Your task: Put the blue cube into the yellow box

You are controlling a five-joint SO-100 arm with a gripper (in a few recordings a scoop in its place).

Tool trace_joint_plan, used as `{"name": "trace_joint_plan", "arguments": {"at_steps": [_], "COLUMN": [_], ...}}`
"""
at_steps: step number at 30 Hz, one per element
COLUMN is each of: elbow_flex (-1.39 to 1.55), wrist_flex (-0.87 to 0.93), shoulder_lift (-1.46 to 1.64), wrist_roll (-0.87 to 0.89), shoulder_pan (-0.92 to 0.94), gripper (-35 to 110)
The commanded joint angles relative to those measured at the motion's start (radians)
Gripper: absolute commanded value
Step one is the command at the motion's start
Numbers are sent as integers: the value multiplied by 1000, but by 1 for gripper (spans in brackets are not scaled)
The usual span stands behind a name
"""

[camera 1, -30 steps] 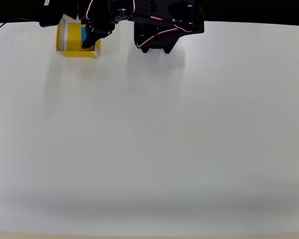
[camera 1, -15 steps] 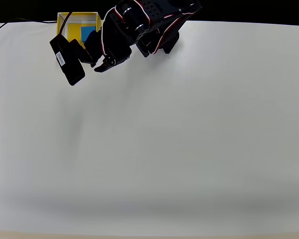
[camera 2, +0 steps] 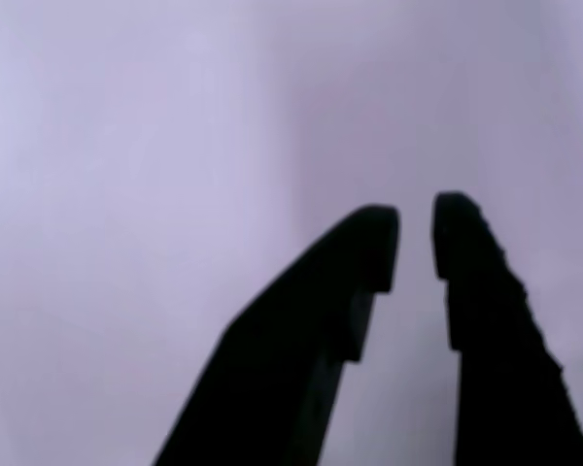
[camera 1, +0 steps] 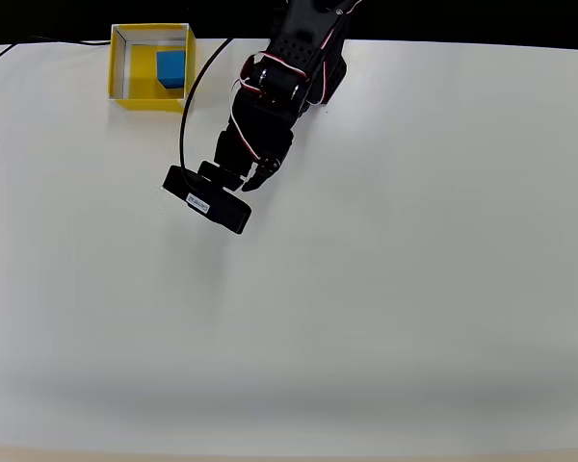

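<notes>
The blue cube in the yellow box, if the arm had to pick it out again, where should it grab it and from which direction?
Probably from straight above, closing on two opposite side faces of the blue cube. It sits inside the yellow box, near the right wall in the overhead view, and those walls block a sideways approach. Gripping its far and near side faces looks roomier. The gripper holds nothing.

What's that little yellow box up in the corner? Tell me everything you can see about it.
In the overhead view the yellow box is a small, square, open-topped tray with yellow outer sides and pale, thin inner walls. It sits flat on the white table near the top left, at the table's far edge. Inside, toward its right side, rests the blue cube, taking up part of the floor. The black gripper is well away from it and touches neither.
</notes>
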Motion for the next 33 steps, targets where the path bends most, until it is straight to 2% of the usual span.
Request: {"name": "trace_joint_plan", "arguments": {"at_steps": [1,5,16,33], "elbow_flex": [94,247,261,261], "wrist_flex": [-61,-81,331,331], "shoulder_lift": [112,216,324,324], "wrist_roll": [-20,-60,-87,-15], "shoulder_pan": [-64,-91,-199,-287], "gripper": [0,0,0,5]}}
